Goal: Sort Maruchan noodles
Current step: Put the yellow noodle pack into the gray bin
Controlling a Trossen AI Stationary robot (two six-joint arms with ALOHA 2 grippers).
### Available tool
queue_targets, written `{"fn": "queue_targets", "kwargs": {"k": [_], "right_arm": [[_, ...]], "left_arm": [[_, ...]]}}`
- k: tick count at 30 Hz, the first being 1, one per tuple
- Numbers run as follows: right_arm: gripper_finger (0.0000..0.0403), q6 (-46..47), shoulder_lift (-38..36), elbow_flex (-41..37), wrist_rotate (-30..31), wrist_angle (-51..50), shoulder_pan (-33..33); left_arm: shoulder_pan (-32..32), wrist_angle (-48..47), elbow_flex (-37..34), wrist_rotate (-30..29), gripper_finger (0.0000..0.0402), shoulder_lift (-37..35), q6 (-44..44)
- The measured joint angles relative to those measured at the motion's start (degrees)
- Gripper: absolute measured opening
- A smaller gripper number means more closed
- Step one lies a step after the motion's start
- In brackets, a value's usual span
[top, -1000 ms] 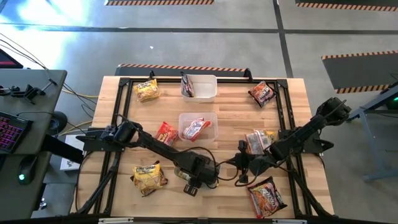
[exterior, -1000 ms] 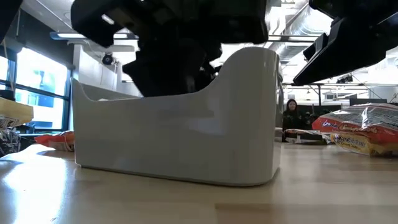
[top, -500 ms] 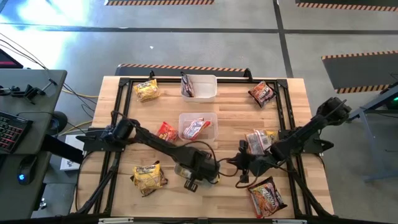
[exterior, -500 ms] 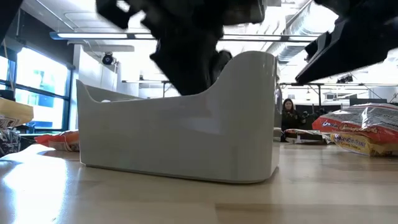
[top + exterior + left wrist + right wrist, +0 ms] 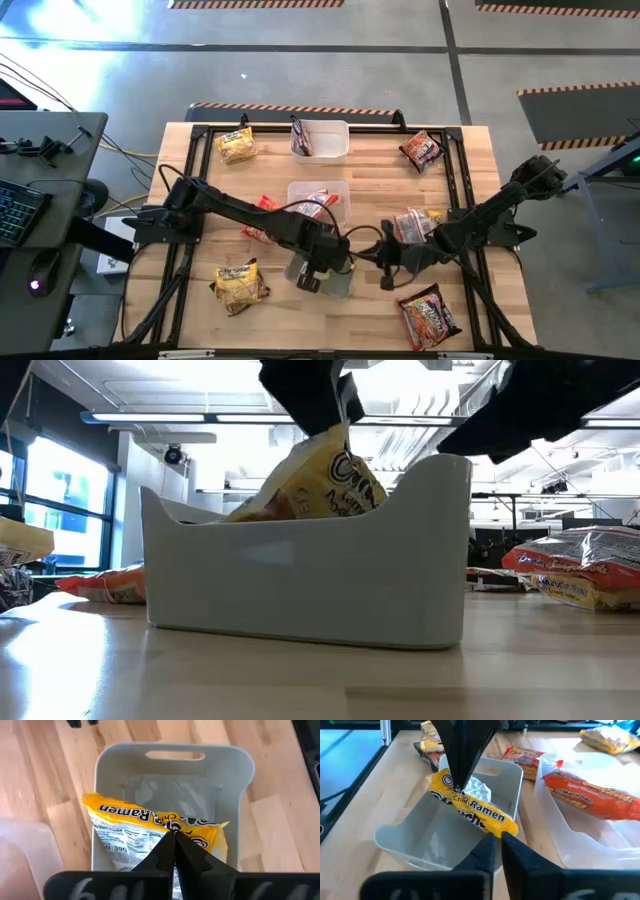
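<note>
Gripping yellow "Ramen" packet over grey tub: left gripper; right gripper near-closed, empty.

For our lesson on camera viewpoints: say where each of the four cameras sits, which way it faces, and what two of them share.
High view: overhead, straight down; both arms, wooden table.
Low view: table height, level; grey plastic tub, arms above.
Left wrist view: down past left gripper, shut on yellow crinkly ramen packet.
Right wrist view: past right gripper, toward tub.
Shared: both wrist views show packet in tub.
</note>
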Motion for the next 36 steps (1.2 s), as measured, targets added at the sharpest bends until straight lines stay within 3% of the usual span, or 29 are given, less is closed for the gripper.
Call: {"fn": "queue_targets", "kwargs": {"k": [8, 12, 18, 24, 29, 36], "right_arm": [[0.0124, -1.2, 0.0, 0.0, -3.8, 2.8, -3.6], [0.0155, -2.2, 0.0, 0.0, -3.8, 2.4, -5.0], [0.0160, -2.2, 0.0, 0.0, -4.9, 2.9, -5.6], [0.0160, 1.7, 0.3, 0.0, -6.1, 3.8, -5.6], [0.0160, 3.2, 2.0, 0.0, -7.9, 7.0, -5.6], [0.0152, 6.9, 7.8, 3.7, -16.2, 8.8, -5.9]], "left_arm": [[0.0, -1.7, 0.0, -3.4, 0.0000, -2.6, -4.5], [-0.1, -1.8, -2.8, -4.0, 0.0000, -5.6, -9.8], [-3.2, 0.8, -14.5, -11.4, 0.0000, -13.1, -22.2], [-7.5, 10.7, -25.3, -18.5, 0.0000, -19.7, -31.2], [-10.9, 11.5, -29.3, -26.9, 0.0000, -22.2, -35.9], [-15.4, 13.6, -30.5, -31.8, 0.0000, -21.2, -41.3]]}}
